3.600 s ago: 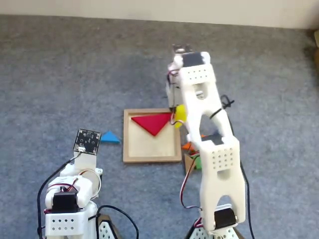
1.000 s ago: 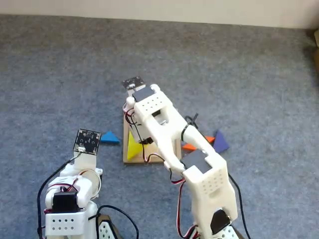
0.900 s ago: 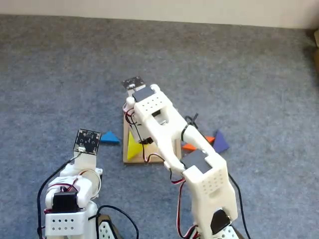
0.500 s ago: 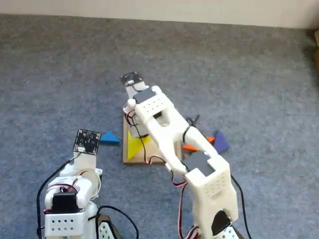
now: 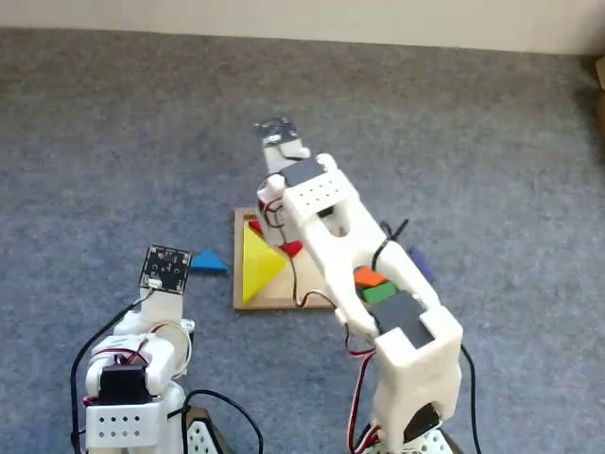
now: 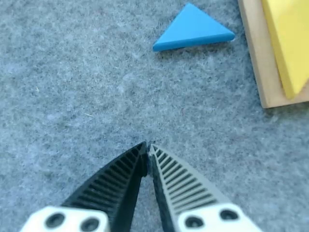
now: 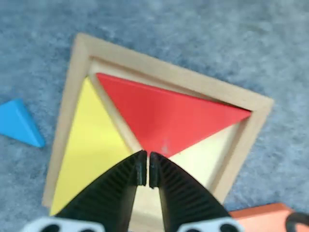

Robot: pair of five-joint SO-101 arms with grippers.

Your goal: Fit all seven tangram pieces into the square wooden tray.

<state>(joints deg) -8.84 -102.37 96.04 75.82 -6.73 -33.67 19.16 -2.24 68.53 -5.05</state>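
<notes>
Grey carpet (image 5: 142, 113); wooden tray (image 7: 166, 72) holds red triangle (image 7: 164, 113), yellow triangle (image 7: 91, 135); left hand (image 6: 147, 145), right hand (image 7: 144, 157) each pinched together, empty.

From the high view you get the red triangle (image 5: 291, 249) as slivers only, because the right arm (image 5: 326, 194) lies across it and across the right part of the wooden tray (image 5: 237, 236). The same arm covers part of the orange piece (image 5: 369, 277) and the green piece (image 5: 381, 292), so you cannot tell their shapes, and it leaves you just a corner of the purple piece (image 5: 422, 266). In the left wrist view the tray and the yellow triangle (image 6: 288, 38) run off the picture's edge. In the right wrist view the blue triangle (image 7: 18, 123) and the orange piece are cut by the edges, and the right gripper (image 7: 146, 166) hides part of the tray's floor and rim.
</notes>
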